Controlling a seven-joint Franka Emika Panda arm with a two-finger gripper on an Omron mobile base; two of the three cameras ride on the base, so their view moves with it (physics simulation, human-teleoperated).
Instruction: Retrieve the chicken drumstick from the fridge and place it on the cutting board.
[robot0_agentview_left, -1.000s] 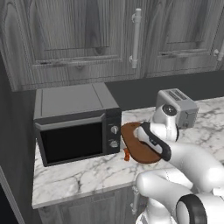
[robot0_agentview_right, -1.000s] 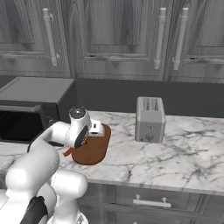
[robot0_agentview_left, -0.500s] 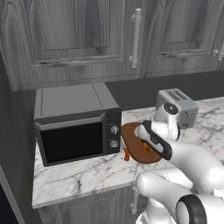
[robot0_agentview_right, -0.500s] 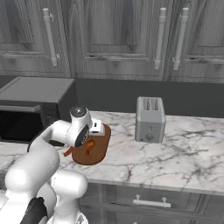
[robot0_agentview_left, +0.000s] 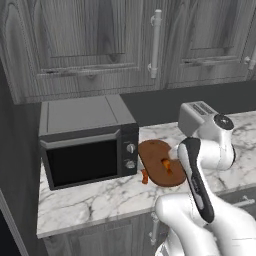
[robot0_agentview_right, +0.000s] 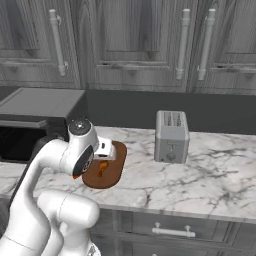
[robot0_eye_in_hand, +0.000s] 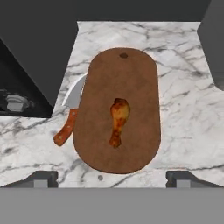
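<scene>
while the arm bends over the table (robot0_agentview_left: 95, 200), its gripper (robot0_eye_in_hand: 112, 177) points down above the cutting board (robot0_eye_in_hand: 131, 78), jaws spread, chicken drumstick (robot0_eye_in_hand: 118, 120) lying free.

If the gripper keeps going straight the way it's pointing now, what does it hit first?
Most likely the chicken drumstick, which lies on the cutting board almost dead centre ahead of the open gripper. Depth is unclear, but nothing shows in between.

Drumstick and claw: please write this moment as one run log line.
drumstick: lying on board | claw: open, above board, holds nothing | knife: beside board
</scene>
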